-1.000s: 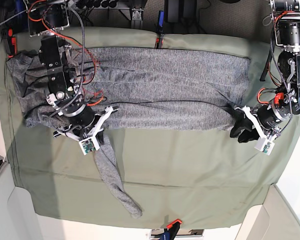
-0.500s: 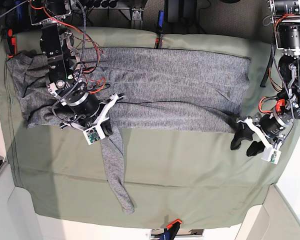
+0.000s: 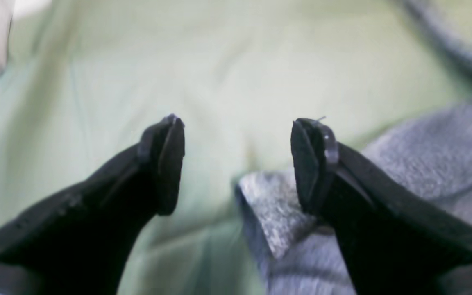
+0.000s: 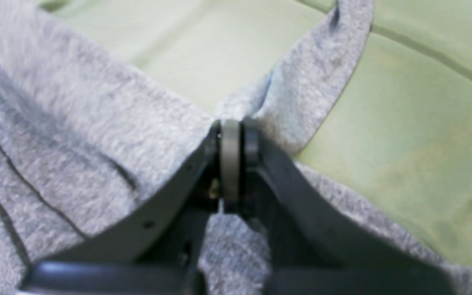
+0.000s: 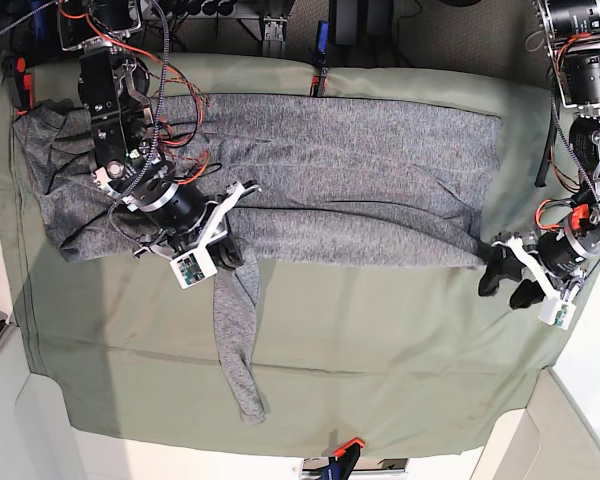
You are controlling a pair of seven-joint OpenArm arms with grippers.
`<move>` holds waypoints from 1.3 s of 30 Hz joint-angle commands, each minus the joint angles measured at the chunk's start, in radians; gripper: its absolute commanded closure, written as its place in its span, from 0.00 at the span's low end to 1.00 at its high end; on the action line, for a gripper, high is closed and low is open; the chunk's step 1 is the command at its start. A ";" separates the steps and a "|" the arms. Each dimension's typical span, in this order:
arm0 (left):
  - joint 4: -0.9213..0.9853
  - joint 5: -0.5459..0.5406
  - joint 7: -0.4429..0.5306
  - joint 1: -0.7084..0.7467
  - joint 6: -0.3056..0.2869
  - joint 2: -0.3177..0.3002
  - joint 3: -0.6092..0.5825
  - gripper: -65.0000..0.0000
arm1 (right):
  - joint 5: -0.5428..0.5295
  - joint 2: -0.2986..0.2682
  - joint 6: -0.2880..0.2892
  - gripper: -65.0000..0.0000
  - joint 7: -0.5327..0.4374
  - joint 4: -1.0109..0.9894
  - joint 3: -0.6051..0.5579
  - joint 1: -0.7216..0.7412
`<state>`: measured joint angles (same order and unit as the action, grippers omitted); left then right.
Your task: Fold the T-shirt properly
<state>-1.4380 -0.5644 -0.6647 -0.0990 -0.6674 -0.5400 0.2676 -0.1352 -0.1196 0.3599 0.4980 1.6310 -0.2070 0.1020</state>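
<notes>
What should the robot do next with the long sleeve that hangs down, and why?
Probably carry the sleeve up onto the T-shirt. The right tool is shut on it, while the left tool stands open with nothing in it, beside the shirt's corner.

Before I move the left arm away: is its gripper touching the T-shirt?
Cannot tell. In the left wrist view the left gripper is open, one finger overlapping the T-shirt corner.

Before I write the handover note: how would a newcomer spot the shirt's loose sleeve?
Find the olive-green cloth covering the table, then the grey T-shirt spread across its far half. The sleeve is the one narrow strip trailing toward the near edge, beneath the right gripper.
</notes>
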 commanded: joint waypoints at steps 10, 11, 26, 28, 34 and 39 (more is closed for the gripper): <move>-0.016 0.071 0.018 0.051 0.036 -0.023 0.006 0.28 | -0.011 -0.002 0.007 1.00 -0.026 0.022 0.003 0.016; -0.016 0.071 0.018 0.052 0.053 -0.023 0.006 0.28 | -0.011 -0.002 0.007 1.00 -0.026 0.022 0.003 0.016; -0.004 0.056 0.144 0.034 0.208 -0.034 -0.041 0.28 | -0.026 0.004 0.008 1.00 -0.026 0.022 0.002 0.005; -0.017 -0.029 0.144 0.021 0.106 -0.028 -0.041 0.28 | -0.064 0.004 0.029 1.00 -0.026 0.024 0.002 0.000; -0.021 -0.187 0.093 -0.037 0.053 0.003 -0.041 0.28 | -0.158 0.004 0.123 1.00 -0.023 0.126 0.002 -0.064; -0.015 -0.199 0.042 -0.117 0.042 0.091 -0.131 0.28 | -0.176 0.004 0.145 1.00 -0.010 0.196 0.003 -0.111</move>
<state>-1.4425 -0.7471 -0.6430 -0.1947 -0.6147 -0.4389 0.1310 -0.2989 -0.1135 0.5053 0.5087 1.8088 -0.2081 -0.0231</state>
